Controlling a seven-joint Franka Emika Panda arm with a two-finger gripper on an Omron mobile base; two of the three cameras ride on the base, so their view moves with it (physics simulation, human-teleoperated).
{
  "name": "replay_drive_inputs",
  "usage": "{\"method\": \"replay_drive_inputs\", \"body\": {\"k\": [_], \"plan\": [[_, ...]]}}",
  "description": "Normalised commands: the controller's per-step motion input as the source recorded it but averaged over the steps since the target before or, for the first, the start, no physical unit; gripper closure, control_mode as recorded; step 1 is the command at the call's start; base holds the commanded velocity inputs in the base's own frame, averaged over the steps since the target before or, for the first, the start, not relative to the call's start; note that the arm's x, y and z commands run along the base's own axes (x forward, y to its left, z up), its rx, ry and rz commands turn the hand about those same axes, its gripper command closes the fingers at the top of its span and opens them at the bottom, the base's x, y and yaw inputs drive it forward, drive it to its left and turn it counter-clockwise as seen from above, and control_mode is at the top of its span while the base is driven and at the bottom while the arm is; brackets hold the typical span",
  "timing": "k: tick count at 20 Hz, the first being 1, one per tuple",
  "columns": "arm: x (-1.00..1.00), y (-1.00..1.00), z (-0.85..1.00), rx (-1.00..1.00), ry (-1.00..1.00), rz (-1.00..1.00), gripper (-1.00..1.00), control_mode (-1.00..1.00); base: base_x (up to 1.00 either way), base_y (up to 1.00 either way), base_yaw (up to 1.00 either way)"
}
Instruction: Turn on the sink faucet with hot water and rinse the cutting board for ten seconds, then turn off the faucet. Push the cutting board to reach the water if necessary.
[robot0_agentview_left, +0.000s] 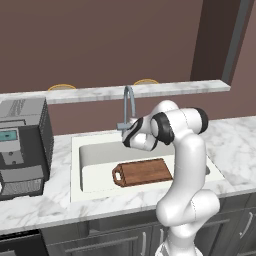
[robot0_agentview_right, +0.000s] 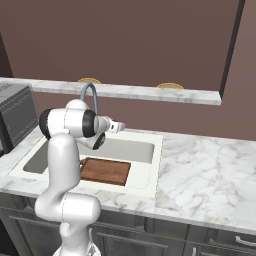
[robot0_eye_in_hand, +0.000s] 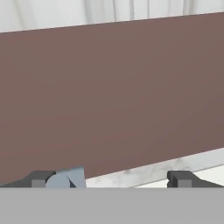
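Observation:
The grey gooseneck sink faucet (robot0_agentview_left: 129, 106) (robot0_agentview_right: 89, 95) rises behind the off-white sink (robot0_agentview_left: 95, 152) (robot0_agentview_right: 142, 150). No water stream shows under its spout. The reddish-brown cutting board (robot0_agentview_left: 145, 172) (robot0_agentview_right: 106, 171) lies flat on the basin floor, handle pointing left. My gripper (robot0_agentview_left: 123, 131) (robot0_agentview_right: 120, 126) hovers at the faucet's base, above the basin's back edge. In the hand view the gripper (robot0_eye_in_hand: 111, 180) is open, fingertips (robot0_eye_in_hand: 41, 179) wide apart, with a grey-blue piece of the faucet (robot0_eye_in_hand: 70, 178) just inside the left one. Nothing is held.
A grey appliance (robot0_agentview_left: 22, 145) (robot0_agentview_right: 15, 117) stands on the counter left of the sink. A raised marble ledge (robot0_agentview_left: 150, 90) (robot0_agentview_right: 150, 93) runs along the brown wall behind the faucet. White marble counter (robot0_agentview_left: 235, 145) (robot0_agentview_right: 210, 170) stretches to the right.

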Motion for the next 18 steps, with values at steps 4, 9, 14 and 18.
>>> {"method": "replay_drive_inputs", "body": {"k": [4, 9, 14, 18], "plan": [[0.00, -0.38, 0.00, 0.00, 0.00, 0.00, -1.00, -1.00, 0.00, 0.00, 0.00], [0.00, -0.33, 0.00, 0.00, 0.00, 0.00, -1.00, -1.00, 0.00, 0.00, 0.00], [0.00, -0.32, 0.00, 0.00, 0.00, 0.00, -1.00, -1.00, 0.00, 0.00, 0.00], [0.00, -0.33, 0.00, 0.00, 0.00, 0.00, -1.00, -1.00, 0.00, 0.00, 0.00]]}}
